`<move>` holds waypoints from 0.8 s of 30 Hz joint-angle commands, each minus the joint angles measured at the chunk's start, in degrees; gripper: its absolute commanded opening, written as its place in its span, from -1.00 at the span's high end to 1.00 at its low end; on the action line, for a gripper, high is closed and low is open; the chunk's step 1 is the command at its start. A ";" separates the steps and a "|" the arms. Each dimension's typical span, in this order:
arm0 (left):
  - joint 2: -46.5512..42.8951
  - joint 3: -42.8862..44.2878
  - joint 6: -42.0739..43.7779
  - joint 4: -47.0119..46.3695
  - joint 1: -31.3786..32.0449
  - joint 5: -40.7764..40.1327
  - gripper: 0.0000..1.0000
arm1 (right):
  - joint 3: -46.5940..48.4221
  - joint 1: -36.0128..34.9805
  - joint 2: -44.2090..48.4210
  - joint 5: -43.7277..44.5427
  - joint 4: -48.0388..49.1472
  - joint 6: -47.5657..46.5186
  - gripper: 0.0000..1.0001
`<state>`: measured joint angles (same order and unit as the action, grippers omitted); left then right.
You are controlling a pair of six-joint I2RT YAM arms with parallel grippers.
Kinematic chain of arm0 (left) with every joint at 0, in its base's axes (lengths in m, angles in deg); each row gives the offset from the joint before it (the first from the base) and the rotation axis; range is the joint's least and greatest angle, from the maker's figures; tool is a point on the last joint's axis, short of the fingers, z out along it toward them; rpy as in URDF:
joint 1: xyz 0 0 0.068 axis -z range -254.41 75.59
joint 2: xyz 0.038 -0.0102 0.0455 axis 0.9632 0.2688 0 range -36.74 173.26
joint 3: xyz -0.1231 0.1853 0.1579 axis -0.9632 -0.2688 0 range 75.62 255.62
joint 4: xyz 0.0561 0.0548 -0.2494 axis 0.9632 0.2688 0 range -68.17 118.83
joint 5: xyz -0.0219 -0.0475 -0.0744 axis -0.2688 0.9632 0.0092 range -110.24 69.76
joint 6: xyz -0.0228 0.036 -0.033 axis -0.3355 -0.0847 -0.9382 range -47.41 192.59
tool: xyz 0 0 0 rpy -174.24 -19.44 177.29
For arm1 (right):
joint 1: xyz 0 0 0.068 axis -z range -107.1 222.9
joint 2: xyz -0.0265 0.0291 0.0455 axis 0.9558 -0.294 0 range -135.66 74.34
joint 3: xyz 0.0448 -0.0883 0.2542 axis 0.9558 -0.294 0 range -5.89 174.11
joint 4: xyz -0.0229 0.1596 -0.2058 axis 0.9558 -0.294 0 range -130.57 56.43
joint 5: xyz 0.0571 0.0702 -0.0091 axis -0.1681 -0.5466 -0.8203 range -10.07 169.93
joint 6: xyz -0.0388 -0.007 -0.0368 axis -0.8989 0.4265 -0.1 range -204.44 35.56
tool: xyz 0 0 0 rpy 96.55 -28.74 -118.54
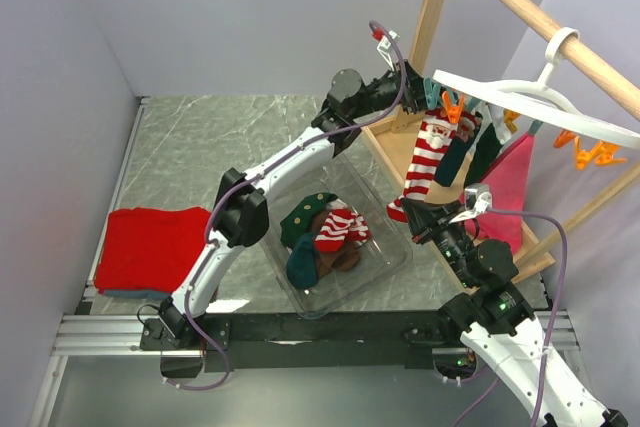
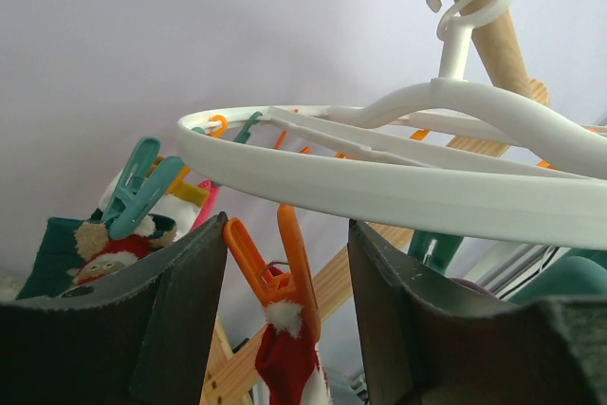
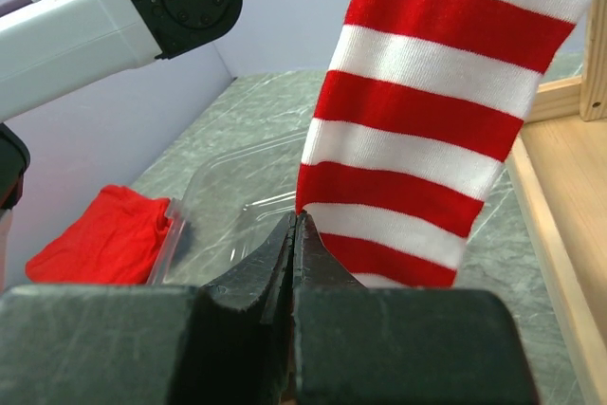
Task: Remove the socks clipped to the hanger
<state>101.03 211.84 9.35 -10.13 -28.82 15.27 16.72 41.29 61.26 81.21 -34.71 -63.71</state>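
Red-and-white striped sock (image 3: 427, 92) hangs from smooth white plastic hanger (image 2: 379, 187).

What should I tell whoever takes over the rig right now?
Left gripper: open, fingers either side of the orange peg that holds the striped sock on the hanger.
Right gripper: shut, seemingly pinching that sock's lower edge.
Done: several socks lie in the tray.
To do: free the striped sock, then the dark socks and the pink one hanging beside it.
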 commanded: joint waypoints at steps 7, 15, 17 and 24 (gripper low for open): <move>-1.55 -0.43 -0.56 -4.77 1.00 -3.42 -0.02 | 2.17 -0.38 1.48 -0.05 -1.75 -0.08 1.00; -1.89 -0.61 -0.74 -5.12 1.18 -5.18 0.52 | 2.00 -0.29 1.92 0.48 -2.37 -0.34 1.00; -2.68 -1.57 -0.39 -4.69 1.26 -5.53 0.80 | 1.82 -0.29 2.18 0.65 -2.63 -0.17 1.00; -4.09 -3.07 2.16 -2.49 1.53 -6.24 0.90 | 0.16 -0.29 2.80 0.13 -2.20 1.50 1.00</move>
<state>100.99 209.66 9.52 -12.60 -27.67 9.37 16.72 41.27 63.33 82.02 -38.01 -63.20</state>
